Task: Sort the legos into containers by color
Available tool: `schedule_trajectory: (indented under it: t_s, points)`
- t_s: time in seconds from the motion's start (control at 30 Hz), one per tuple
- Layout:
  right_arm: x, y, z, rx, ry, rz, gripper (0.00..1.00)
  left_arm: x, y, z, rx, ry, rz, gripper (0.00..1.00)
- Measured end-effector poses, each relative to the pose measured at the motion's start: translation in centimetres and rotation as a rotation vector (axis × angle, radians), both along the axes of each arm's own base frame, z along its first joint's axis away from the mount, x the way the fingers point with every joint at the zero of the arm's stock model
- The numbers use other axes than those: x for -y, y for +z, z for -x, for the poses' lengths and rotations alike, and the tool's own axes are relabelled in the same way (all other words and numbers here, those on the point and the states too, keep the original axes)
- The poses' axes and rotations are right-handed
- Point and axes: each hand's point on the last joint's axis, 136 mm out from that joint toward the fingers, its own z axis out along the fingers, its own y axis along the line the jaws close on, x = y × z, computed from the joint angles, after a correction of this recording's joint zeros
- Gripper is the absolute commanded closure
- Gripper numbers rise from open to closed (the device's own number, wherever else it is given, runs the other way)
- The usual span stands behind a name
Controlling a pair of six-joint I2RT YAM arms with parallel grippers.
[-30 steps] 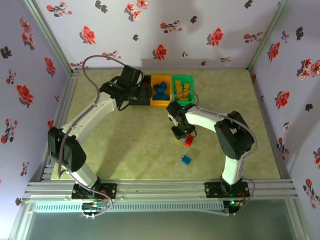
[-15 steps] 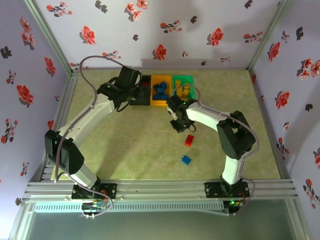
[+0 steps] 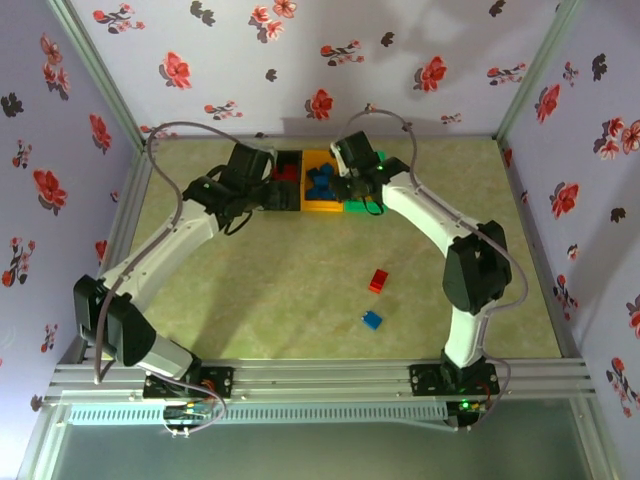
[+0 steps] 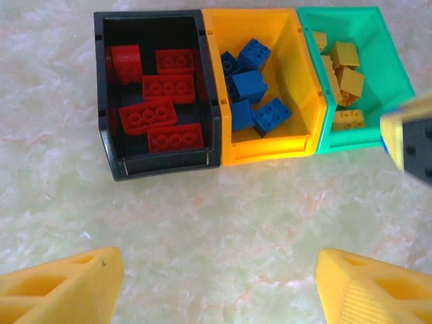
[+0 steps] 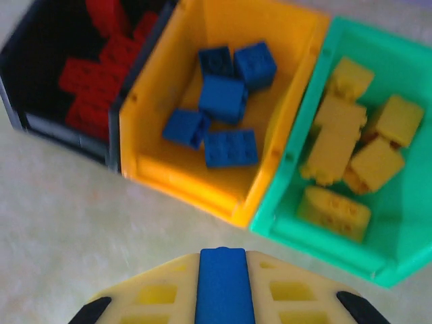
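Three containers stand side by side at the far middle of the table. The black bin (image 4: 102, 135) holds red legos (image 4: 167, 88). Blue legos (image 4: 251, 84) lie in the orange bin (image 4: 270, 147), and yellow ones (image 4: 345, 64) in the green bin (image 4: 378, 67). My right gripper (image 5: 223, 290) is shut on a blue lego (image 5: 223, 270), just in front of the orange bin (image 5: 182, 182) and green bin (image 5: 324, 250). My left gripper (image 4: 219, 283) hangs open over bare table in front of the black bin. A red lego (image 3: 379, 280) and a blue lego (image 3: 372, 320) lie loose mid-table.
Flowered walls close in the table on three sides. My right gripper (image 4: 412, 142) pokes into the left wrist view beside the green bin. Both arms (image 3: 180, 240) (image 3: 440, 225) reach to the bins (image 3: 320, 185), leaving open floor near the loose bricks.
My right gripper has swung from beside the red lego mid-table up to the front of the bins. The left arm has drawn slightly left; both loose bricks have not moved.
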Motion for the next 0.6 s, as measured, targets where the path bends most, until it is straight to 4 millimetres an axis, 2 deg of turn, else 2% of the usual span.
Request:
schedule_trajectory:
  t_s: [0.1, 0.23, 0.27, 0.33, 0.4, 0.47, 0.6]
  points:
    - [-1.3, 0.3, -2.6, 0.037, -0.002, -0.030, 0.82, -0.2, -0.2, 0.4, -0.005, 0.004, 0.002, 0.25]
    - [-2.7, -1.0, -5.2, 0.041, -0.003, -0.040, 0.79, -0.3, -0.3, 0.8, -0.008, 0.001, 0.004, 0.23]
    - [-2.9, -1.5, -5.7, 0.038, -0.004, -0.039, 0.76, -0.2, -0.4, 0.9, -0.009, 0.000, 0.003, 0.23]
    - [-3.4, -2.3, -6.8, 0.034, -0.005, -0.041, 0.59, -0.1, -0.5, 1.1, -0.012, -0.002, 0.003, 0.21]
    - [-3.7, -2.9, -7.6, 0.031, -0.009, -0.046, 0.49, 0.0, -0.7, 1.2, -0.016, -0.005, 0.002, 0.20]
    - [-3.7, -3.1, -8.4, 0.032, -0.016, -0.052, 0.44, 0.1, -1.0, 1.4, -0.023, -0.009, 0.000, 0.20]
    - [-3.1, -2.9, -8.8, 0.035, -0.030, -0.053, 0.43, 0.9, -1.2, 2.0, -0.028, -0.029, -0.001, 0.19]
